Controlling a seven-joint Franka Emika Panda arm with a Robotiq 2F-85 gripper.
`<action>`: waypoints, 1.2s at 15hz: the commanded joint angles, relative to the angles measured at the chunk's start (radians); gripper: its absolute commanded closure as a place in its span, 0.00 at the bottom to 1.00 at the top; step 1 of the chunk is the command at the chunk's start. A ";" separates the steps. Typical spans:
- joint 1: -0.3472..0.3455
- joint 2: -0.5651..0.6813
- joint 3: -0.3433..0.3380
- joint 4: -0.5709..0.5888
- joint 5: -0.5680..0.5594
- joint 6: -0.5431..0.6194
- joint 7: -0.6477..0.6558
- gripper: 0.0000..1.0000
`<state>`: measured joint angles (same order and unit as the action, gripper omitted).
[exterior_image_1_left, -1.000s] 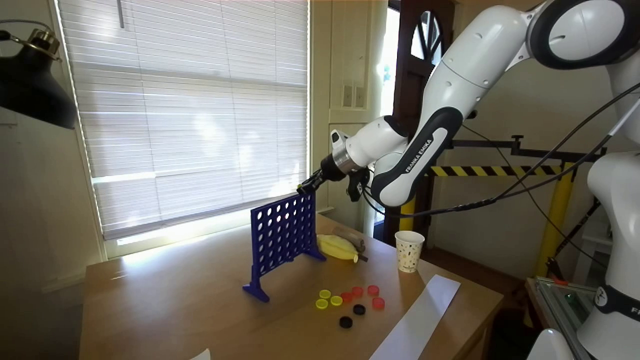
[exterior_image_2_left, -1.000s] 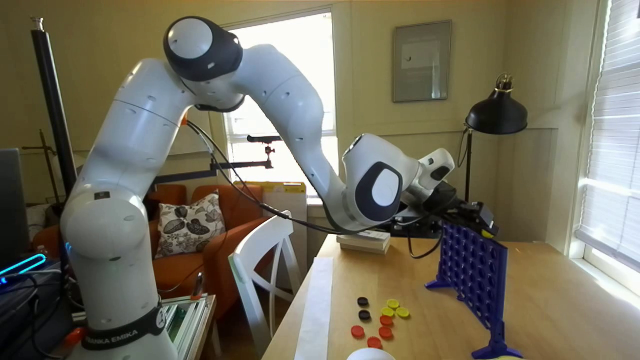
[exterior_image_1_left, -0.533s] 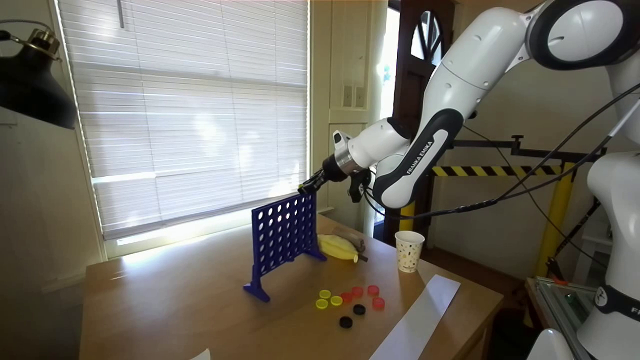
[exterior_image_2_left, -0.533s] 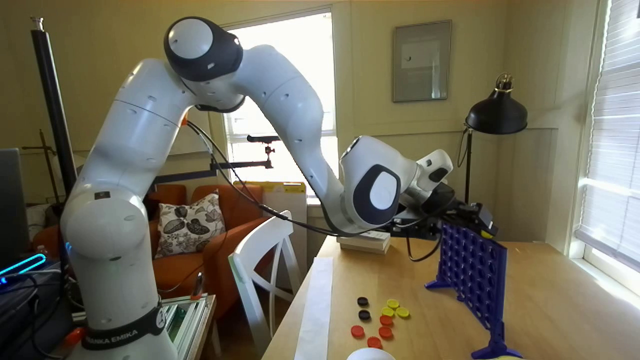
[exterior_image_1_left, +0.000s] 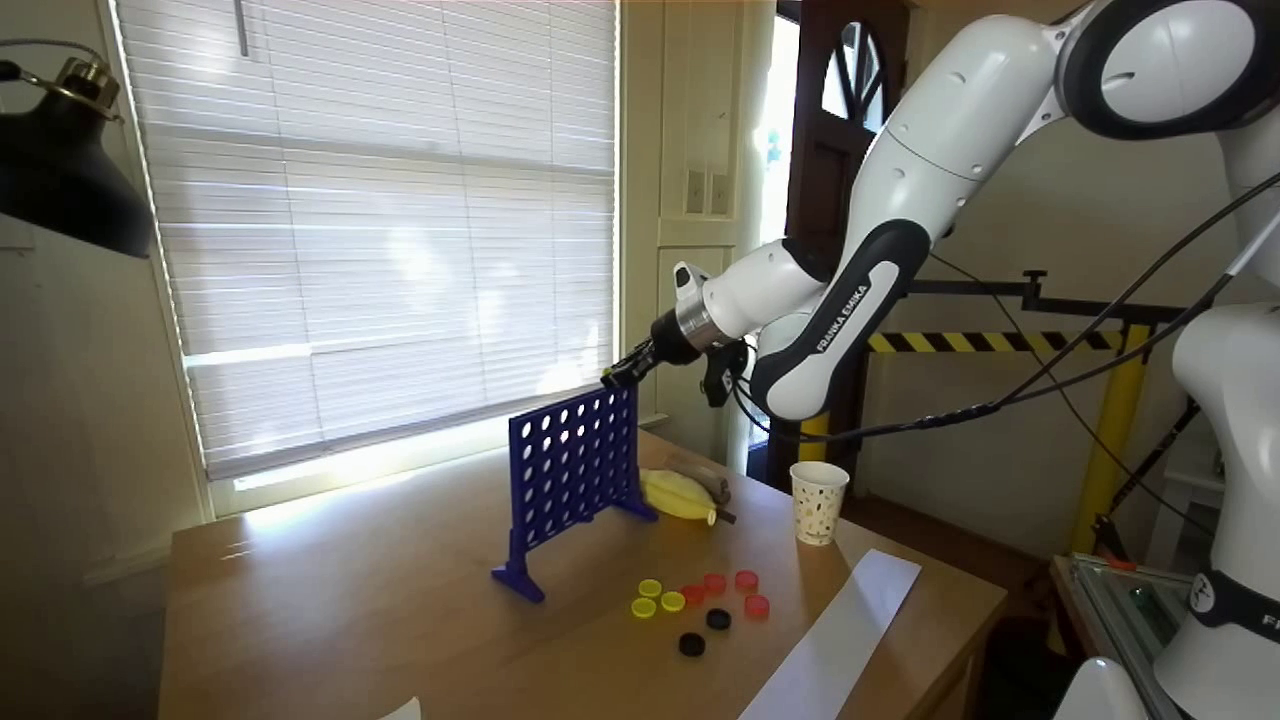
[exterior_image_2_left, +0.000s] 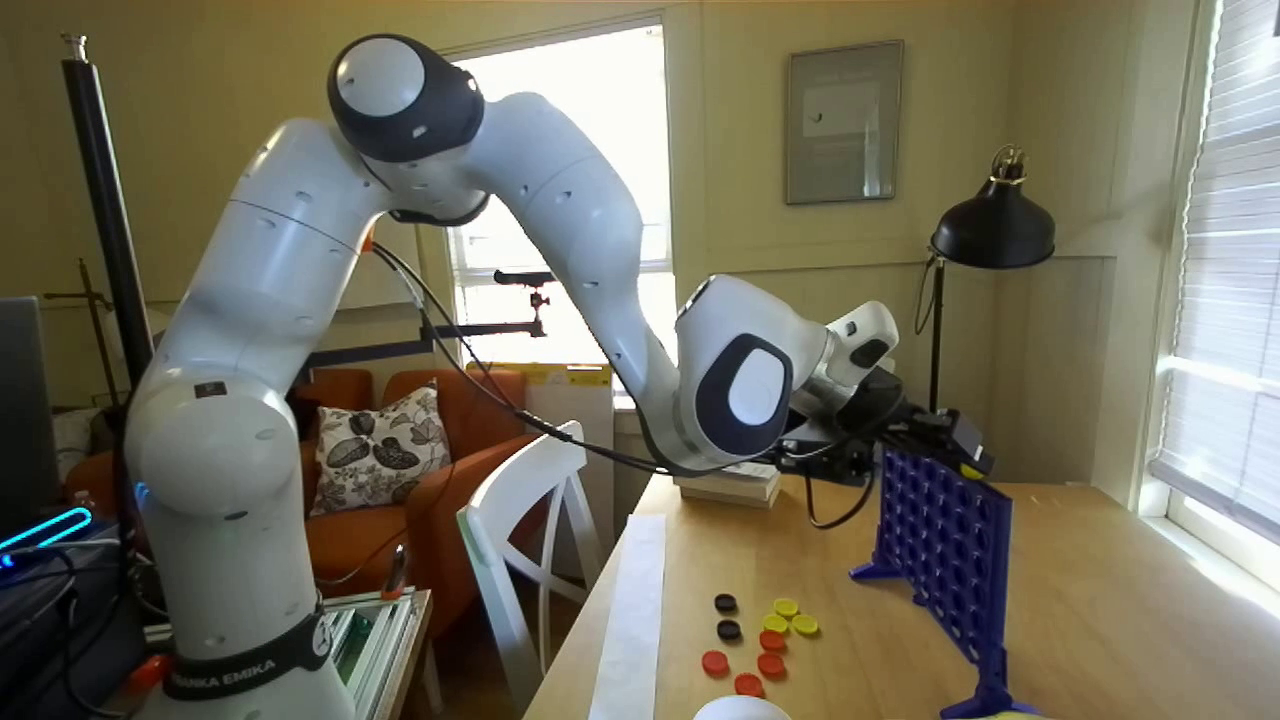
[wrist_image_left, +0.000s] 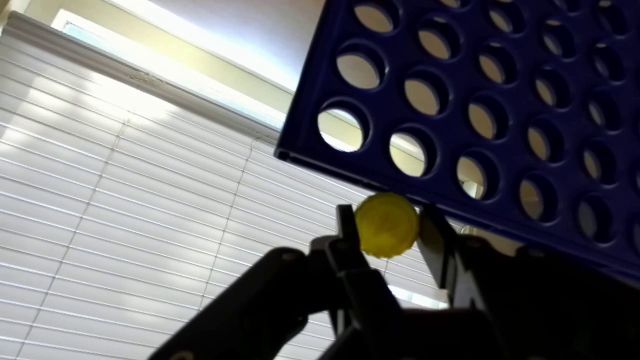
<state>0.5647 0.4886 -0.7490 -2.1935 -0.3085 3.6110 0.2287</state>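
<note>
My gripper is shut on a yellow disc, one finger on either side of it. In the wrist view the disc's edge meets the top edge of the blue upright rack, which is full of round holes. Whether the disc has entered the top slot cannot be told. In both exterior views the gripper is at the rack's top, over its far end in an exterior view. From another side, a bit of the yellow disc shows under the fingertips. The rack's holes look unfilled.
Loose yellow discs, red discs and two black discs lie on the table in front of the rack. A yellow banana-like object, a paper cup and a white strip are nearby. The window blind hangs behind.
Gripper and disc have shifted slightly, rightward in an exterior view. The blue rack has slid a little the same way with them. The loose discs have not moved.
</note>
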 joint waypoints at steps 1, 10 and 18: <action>0.044 0.019 -0.037 -0.031 0.049 0.036 -0.015 0.90; 0.081 0.032 -0.070 -0.047 0.072 0.061 -0.014 0.90; 0.089 0.044 -0.088 -0.038 0.103 0.057 -0.012 0.90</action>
<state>0.6277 0.5127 -0.8122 -2.2241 -0.2445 3.6512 0.2270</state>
